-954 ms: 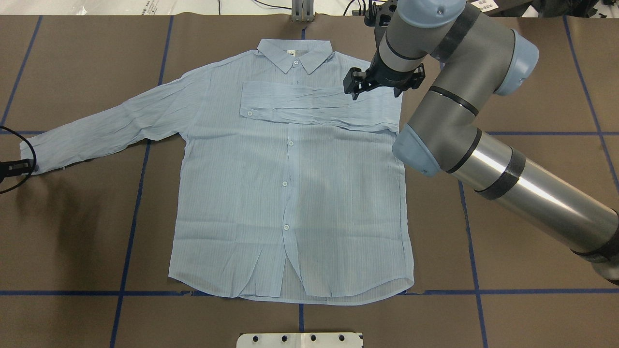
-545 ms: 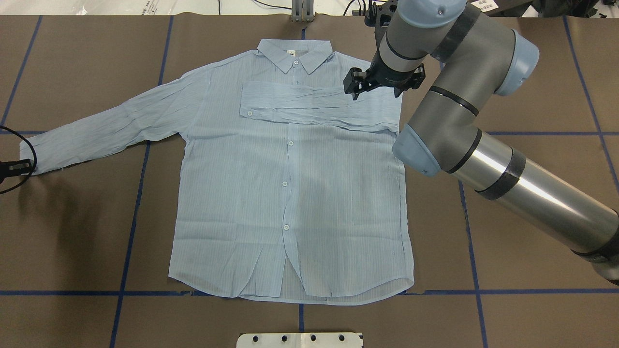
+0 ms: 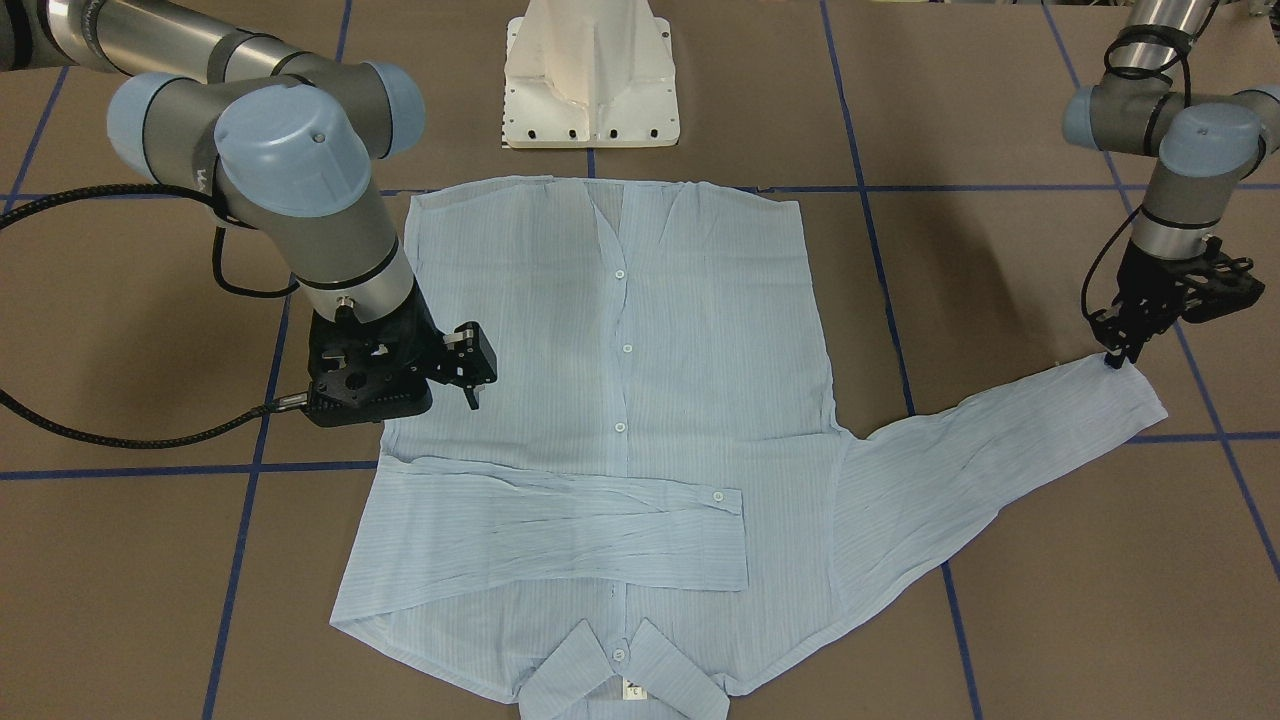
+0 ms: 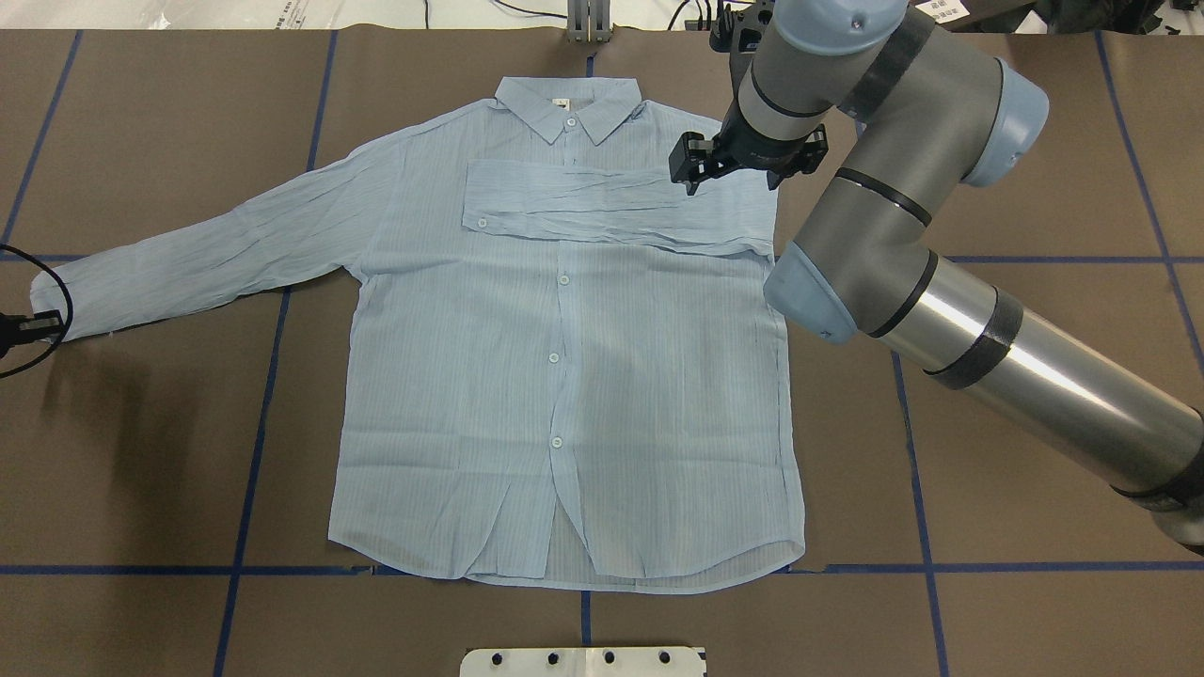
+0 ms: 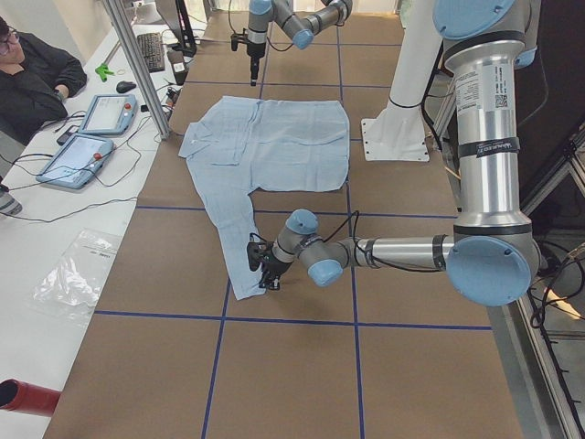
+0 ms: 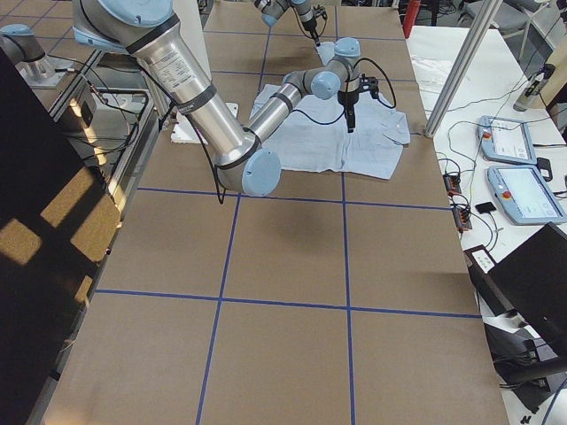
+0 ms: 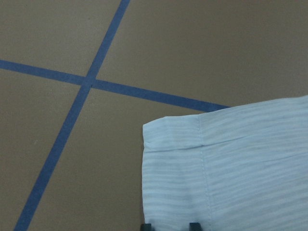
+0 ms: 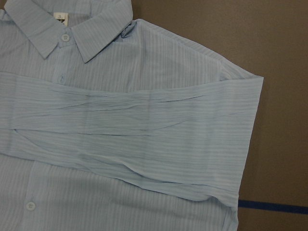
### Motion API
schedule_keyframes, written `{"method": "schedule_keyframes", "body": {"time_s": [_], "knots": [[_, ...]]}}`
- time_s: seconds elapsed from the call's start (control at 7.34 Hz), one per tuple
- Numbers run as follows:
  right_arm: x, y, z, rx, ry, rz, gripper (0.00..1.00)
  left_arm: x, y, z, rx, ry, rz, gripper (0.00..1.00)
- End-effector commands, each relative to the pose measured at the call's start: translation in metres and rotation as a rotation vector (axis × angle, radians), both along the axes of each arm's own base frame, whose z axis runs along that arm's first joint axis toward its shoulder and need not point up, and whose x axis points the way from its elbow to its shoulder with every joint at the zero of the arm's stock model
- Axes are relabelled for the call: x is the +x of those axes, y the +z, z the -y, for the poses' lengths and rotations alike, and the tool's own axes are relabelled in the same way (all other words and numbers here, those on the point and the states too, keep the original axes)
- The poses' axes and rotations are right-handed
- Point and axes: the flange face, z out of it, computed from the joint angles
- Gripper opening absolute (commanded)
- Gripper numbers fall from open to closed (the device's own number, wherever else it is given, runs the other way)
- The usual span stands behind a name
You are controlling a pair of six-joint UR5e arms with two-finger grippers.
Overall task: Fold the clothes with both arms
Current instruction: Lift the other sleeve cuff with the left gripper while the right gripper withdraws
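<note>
You have one sleeve (image 4: 611, 202) of the thin light-blue striped button-up shirt (image 4: 564, 376), flat mid-table, folded across its chest. The left gripper (image 3: 1115, 352) pinches the other cuff (image 7: 173, 134) at 9 o'clock. The right gripper (image 3: 466, 382) hovers at 1 o'clock, and I cannot tell its opening. The second sleeve and body folds remain.

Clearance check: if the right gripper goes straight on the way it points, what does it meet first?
Pointing down, the right gripper would probably first meet the folded sleeve lying across the shirt, near the shoulder. Its height is unclear, so the exact spot is uncertain.
</note>
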Motion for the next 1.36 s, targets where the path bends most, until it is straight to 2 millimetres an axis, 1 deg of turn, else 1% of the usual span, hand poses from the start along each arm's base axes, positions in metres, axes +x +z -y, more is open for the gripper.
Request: {"method": "schedule_keyframes", "body": {"time_s": [0.0,0.27,0.41,0.54,0.68,0.82,0.95,1.09,1.23], "knots": [[0.000,0.002,0.000,-0.002,-0.001,-0.001,1.00,0.001,-0.008,0.001,0.017,0.005,-0.006,0.00],[0.002,0.001,0.000,-0.003,-0.001,0.002,1.00,0.000,-0.035,0.003,0.057,0.004,-0.039,0.00],[0.003,0.002,0.001,-0.005,-0.002,0.004,1.00,0.003,-0.049,0.008,0.077,0.003,-0.055,0.00],[0.004,0.002,0.002,-0.007,-0.002,0.006,1.00,0.005,-0.073,0.014,0.107,0.000,-0.081,0.00],[0.006,0.007,0.001,-0.012,-0.003,0.004,1.00,0.020,-0.111,0.034,0.127,-0.009,-0.093,0.00],[0.014,0.020,-0.008,-0.016,-0.004,0.001,1.00,0.035,-0.162,0.059,0.144,-0.017,-0.106,0.00],[0.025,0.033,-0.018,-0.015,-0.007,-0.003,1.00,0.051,-0.218,0.082,0.155,-0.021,-0.117,0.00],[0.038,0.044,-0.022,-0.022,0.002,-0.006,1.00,0.067,-0.273,0.102,0.168,-0.024,-0.132,0.00],[0.045,0.053,-0.021,-0.031,0.009,-0.014,1.00,0.084,-0.325,0.119,0.191,-0.028,-0.162,0.00]]}}
